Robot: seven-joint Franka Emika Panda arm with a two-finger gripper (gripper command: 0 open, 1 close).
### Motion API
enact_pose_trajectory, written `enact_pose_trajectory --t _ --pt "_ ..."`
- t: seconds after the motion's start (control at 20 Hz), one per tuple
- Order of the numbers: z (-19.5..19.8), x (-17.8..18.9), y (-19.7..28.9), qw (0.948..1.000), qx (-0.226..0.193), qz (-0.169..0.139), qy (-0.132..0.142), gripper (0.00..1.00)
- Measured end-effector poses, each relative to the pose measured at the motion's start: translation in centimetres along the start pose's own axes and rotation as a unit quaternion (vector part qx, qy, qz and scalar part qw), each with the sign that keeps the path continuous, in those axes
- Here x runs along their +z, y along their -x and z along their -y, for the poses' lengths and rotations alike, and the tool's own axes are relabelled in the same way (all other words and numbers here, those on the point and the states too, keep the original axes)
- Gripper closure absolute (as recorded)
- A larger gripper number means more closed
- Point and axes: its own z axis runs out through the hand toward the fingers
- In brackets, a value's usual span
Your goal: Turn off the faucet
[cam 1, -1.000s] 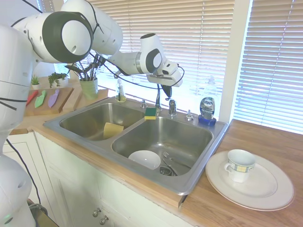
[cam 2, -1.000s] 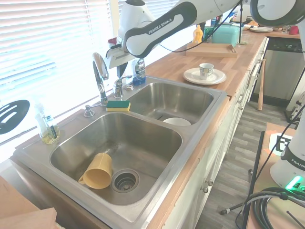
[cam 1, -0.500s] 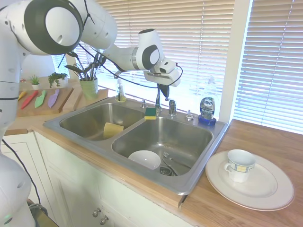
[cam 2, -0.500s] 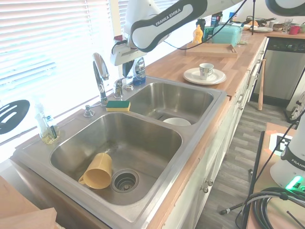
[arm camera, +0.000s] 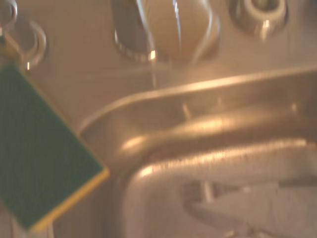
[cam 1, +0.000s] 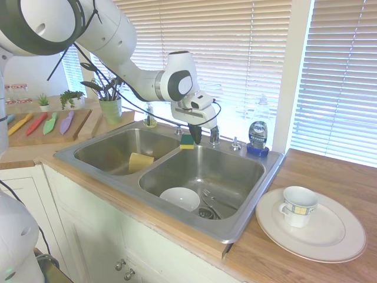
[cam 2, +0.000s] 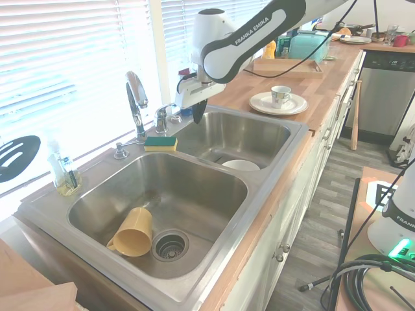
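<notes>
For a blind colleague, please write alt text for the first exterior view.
A white robot arm lowers its tool next to the chrome faucet at the back of a double steel sink. A green-and-yellow sponge lies on the sink's rear ledge, and a white bowl sits in the right basin.

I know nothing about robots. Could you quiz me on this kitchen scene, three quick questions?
1. True or false: the sponge is red.
2. What stands on the plate? A) a mug B) an apple C) a kettle
3. Which fixture is the hand closest to?

Key: 1 false, it is green and yellow. 2 A. 3 the faucet.
</notes>
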Motion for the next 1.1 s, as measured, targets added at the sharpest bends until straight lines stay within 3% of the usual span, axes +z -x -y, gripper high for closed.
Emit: enact_pose_trajectory --t 0.45,0.95,1.0,1.1 --pt "-6.8 -1.3 5.9 0.9956 0.000 0.071 0.061 1.00" --pt "-15.7 -5.0 13.1 0.9946 0.002 0.088 0.055 1.00" --pt "-16.4 -5.3 13.8 0.9947 0.003 0.089 0.052 0.00" --pt "-17.7 -5.6 14.7 0.9948 0.007 0.090 0.047 0.00"
